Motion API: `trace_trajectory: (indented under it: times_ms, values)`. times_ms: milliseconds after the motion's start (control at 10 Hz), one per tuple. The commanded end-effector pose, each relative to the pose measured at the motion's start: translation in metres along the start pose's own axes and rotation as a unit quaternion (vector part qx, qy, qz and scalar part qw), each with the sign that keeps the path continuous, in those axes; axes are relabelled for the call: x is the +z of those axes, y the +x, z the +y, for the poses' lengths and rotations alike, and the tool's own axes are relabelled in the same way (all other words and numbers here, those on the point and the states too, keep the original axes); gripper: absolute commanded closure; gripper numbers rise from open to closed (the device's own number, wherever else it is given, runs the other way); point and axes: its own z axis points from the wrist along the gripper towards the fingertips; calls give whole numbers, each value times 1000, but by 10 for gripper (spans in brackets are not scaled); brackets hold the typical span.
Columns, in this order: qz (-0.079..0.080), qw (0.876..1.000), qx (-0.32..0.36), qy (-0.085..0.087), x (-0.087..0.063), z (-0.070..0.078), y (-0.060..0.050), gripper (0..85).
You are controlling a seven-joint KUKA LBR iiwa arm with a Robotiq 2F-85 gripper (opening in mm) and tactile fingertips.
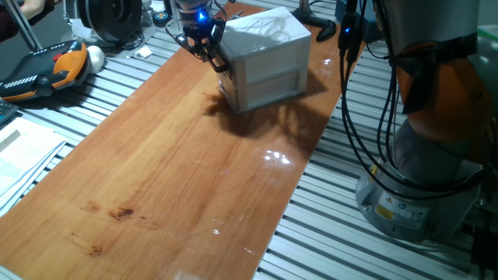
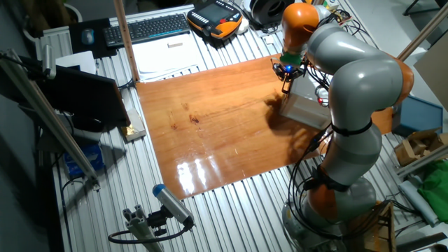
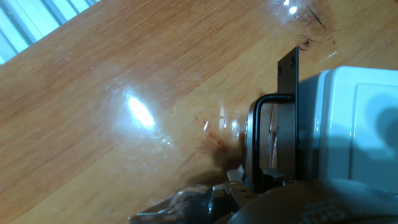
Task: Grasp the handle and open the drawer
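Handle, a small black U-shaped bar (image 3: 261,134), stands proud of the white box-housed drawer (image 1: 233,74) at the wooden counter's (image 1: 179,171) far end. The black end effector (image 1: 204,47) hovers beside it to line up a grasp, though whether its fingers are apart cannot be told.

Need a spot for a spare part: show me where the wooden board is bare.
Bare: the wooden board from the white box out to its near edge. Crowded: the box corner, where the gripper sits at the handle.
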Motion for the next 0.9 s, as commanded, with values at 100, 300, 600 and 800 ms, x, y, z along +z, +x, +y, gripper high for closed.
trace_trajectory:
  times_ms: [100, 300, 600, 800]
  values:
    - [0, 1000, 0, 0, 0, 0, 0, 673]
    - [-1, 1000, -6, 1, 0, -1, 0, 743]
    - [1, 1000, -8, 2, 0, -2, 0, 843]
    - [2, 1000, 1, 2, 0, -2, 0, 843]
